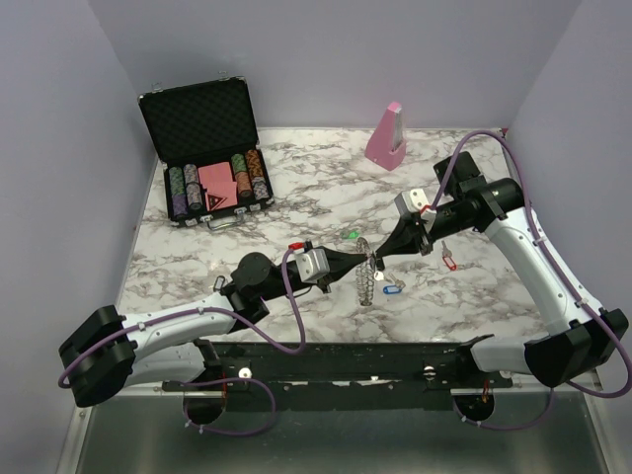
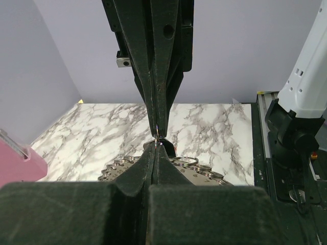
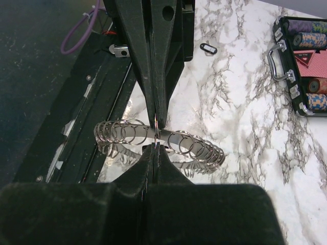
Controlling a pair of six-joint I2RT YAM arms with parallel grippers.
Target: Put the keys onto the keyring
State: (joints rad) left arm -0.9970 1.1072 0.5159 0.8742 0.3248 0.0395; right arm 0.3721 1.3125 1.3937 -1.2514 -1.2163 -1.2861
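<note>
The keyring (image 1: 365, 279) hangs edge-on, coil-like, between my two grippers at the table's middle. My left gripper (image 1: 363, 265) comes in from the left and is shut on one small loop of the rim. My right gripper (image 1: 379, 259) comes in from the right and is shut tip to tip on the same loop. The right wrist view shows the ring (image 3: 190, 144) just past my shut tips (image 3: 155, 145). The left wrist view shows its flat plate (image 2: 204, 176) below my tips (image 2: 157, 141). A blue key (image 1: 388, 291), a red key (image 1: 449, 260) and a green key (image 1: 352, 235) lie on the marble. A black key (image 3: 205, 48) lies farther off.
An open black case of poker chips (image 1: 209, 148) stands at the back left and shows in the right wrist view (image 3: 306, 51). A pink wedge block (image 1: 386, 136) stands at the back, also in the left wrist view (image 2: 15, 163). The black base rail (image 1: 336, 360) runs along the near edge.
</note>
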